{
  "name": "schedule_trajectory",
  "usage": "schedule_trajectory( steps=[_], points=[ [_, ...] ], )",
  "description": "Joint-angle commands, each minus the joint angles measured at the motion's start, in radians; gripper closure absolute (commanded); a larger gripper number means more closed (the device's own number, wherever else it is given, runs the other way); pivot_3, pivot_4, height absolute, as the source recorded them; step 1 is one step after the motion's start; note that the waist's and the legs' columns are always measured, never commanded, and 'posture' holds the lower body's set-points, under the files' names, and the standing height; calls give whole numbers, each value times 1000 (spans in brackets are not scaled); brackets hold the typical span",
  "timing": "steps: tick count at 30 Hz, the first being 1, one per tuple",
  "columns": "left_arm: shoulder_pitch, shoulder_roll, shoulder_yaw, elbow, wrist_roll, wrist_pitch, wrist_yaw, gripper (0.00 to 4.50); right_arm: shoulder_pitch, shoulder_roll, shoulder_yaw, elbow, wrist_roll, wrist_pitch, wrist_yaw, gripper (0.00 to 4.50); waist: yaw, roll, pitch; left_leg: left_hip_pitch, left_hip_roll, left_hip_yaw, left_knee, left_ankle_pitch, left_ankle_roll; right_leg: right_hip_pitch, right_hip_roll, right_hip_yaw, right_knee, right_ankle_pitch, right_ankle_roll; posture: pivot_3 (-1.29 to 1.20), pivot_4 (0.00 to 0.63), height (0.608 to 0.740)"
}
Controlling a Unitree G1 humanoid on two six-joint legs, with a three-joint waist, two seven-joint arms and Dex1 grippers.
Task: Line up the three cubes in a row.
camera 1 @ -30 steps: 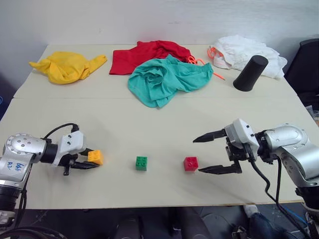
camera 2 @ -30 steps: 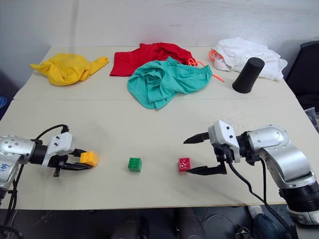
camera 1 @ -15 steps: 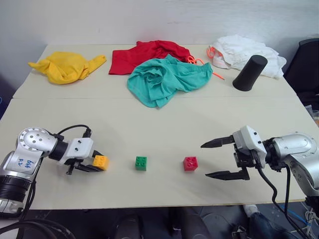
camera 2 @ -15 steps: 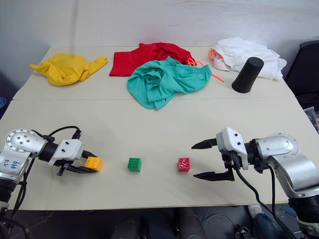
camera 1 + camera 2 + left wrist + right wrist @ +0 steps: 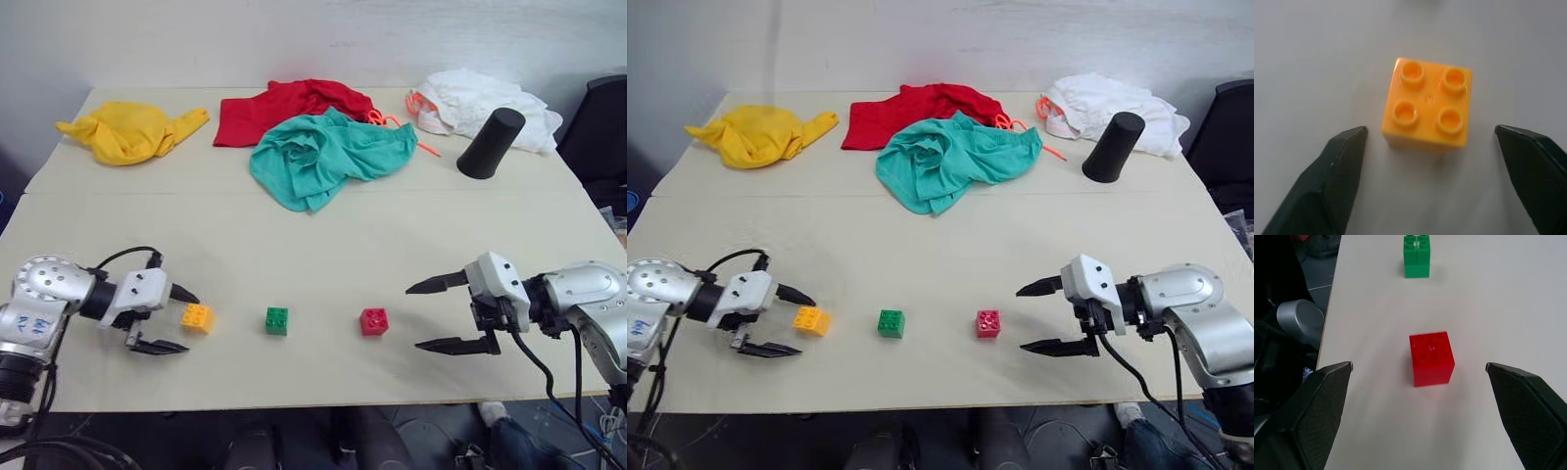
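The left gripper (image 5: pixel 164 320) stood wide open with nothing between its black fingers, the yellow-orange brick (image 5: pixel 197 316) resting free on the table (image 5: pixel 323 245) just beyond its tips. The right gripper (image 5: pixel 443 315) was equally wide and empty, set apart from the red brick (image 5: pixel 373 321). Between those two sat the green brick (image 5: pixel 277 320), so the three lay in a rough row near the front edge. Each brick looked light, rigid and smooth-sided, likely to skid if nudged; a squeeze across two flat opposite walls, below the studs, seemed the surest hold.
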Motion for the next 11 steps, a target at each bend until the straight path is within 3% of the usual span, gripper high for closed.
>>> schedule_trajectory(
  steps=[1, 6, 11],
  points=[
    [84, 82, 137, -79, -69, 54, -14, 34, -13, -39, -67, 34, 20, -22, 39, 0, 1, 0, 0, 0, 0, 0, 0, 0, 0, -1, 0, 0, 0, 0, 0, 0, 150, 740],
    [345, 171, 436, -240, -150, 218, -66, 34, 8, -103, -131, 110, 45, -41, 143, 0, 3, 1, 0, -1, 0, 0, -1, 0, 0, -1, -1, 0, -1, 0, 0, 0, 150, 740],
    [520, 172, 675, -365, -168, 305, -114, 34, -11, -138, -126, 211, 31, -51, 196, 0, 6, 1, 1, 1, -1, 0, 0, 0, 0, 1, -2, 0, -1, 0, 0, 0, 150, 740]
  ],
)
